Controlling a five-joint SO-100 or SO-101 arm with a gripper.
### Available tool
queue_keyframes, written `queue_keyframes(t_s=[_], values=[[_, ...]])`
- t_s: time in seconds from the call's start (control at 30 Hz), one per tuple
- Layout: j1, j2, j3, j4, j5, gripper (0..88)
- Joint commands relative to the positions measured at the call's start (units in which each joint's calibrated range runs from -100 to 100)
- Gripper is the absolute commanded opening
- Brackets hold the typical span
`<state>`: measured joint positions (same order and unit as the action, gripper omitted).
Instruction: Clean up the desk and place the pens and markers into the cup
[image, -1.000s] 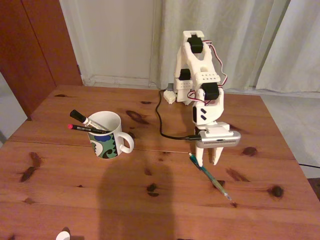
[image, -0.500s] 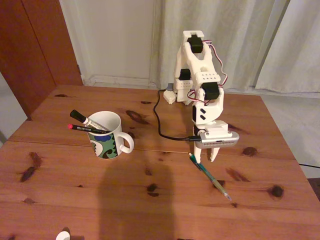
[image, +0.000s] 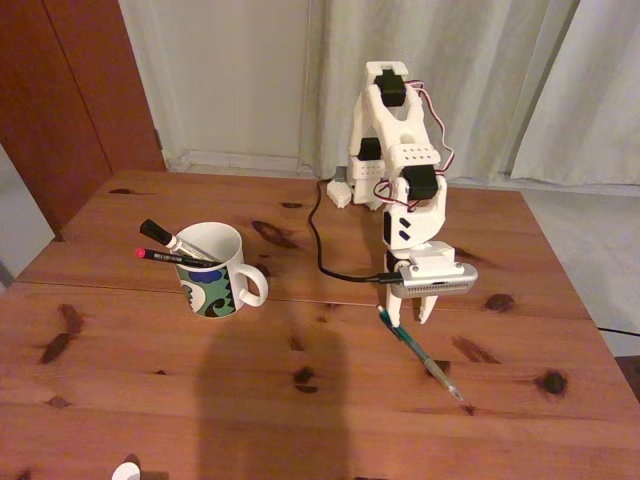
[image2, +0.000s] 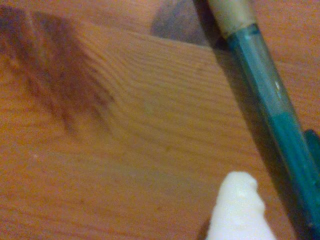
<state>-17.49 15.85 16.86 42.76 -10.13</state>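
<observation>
The white cup (image: 215, 280) with a green and blue pattern stands on the left of the desk (image: 300, 420). A white marker (image: 165, 238) with a black cap and a black pen (image: 160, 255) with a red tip lean in it. The teal pen (image: 425, 358) lies slanted on the wood at the right. My gripper (image: 412, 318) points down over the pen's upper end, its fingers slightly apart and just above the wood. In the wrist view, the teal pen (image2: 280, 125) runs down the right side, beside one white fingertip (image2: 237, 210).
The arm's base (image: 375, 185) sits at the desk's far edge, with a black cable (image: 325, 255) looping left of the arm. A small white object (image: 125, 470) shows at the front edge. A seam crosses the desk behind the cup.
The gripper has hardly moved and its fingers stand as far apart as before. The teal pen lies where it was.
</observation>
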Motion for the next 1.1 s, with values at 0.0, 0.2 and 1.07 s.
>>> queue_keyframes(t_s=[0.0, 0.2, 1.07], values=[[-0.48, -1.49, -1.71, -0.40, 0.50, 15.8], [-2.25, -2.90, -1.08, -0.40, 0.50, 15.8], [2.74, 9.35, -14.87, 0.21, 0.81, 15.8]])
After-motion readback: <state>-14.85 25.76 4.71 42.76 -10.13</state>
